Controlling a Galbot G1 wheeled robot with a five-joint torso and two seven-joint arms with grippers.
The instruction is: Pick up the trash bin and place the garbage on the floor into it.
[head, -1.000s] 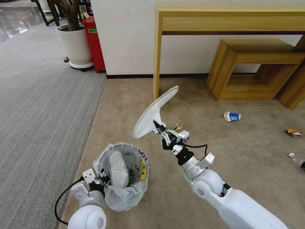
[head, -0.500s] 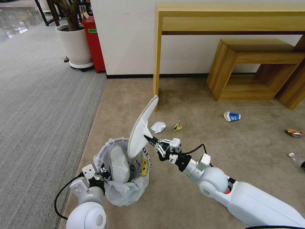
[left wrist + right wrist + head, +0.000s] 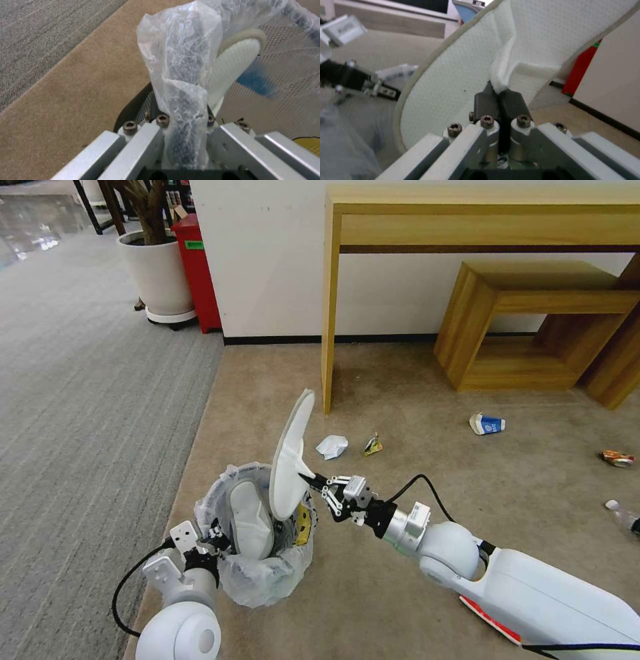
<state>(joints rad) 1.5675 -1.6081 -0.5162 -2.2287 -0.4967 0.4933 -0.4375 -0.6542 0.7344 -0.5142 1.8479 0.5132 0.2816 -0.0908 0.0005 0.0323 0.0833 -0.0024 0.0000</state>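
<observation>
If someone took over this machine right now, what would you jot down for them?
Left pincer: shut on the trash bin's bagged rim, holding it.
Right pincer: shut on a white slipper, upright at the bin's mouth, not released.
Done: one slipper in the bin.
Left on the floor: tissue, yellow wrapper, paper cup, can, bottle.
</observation>
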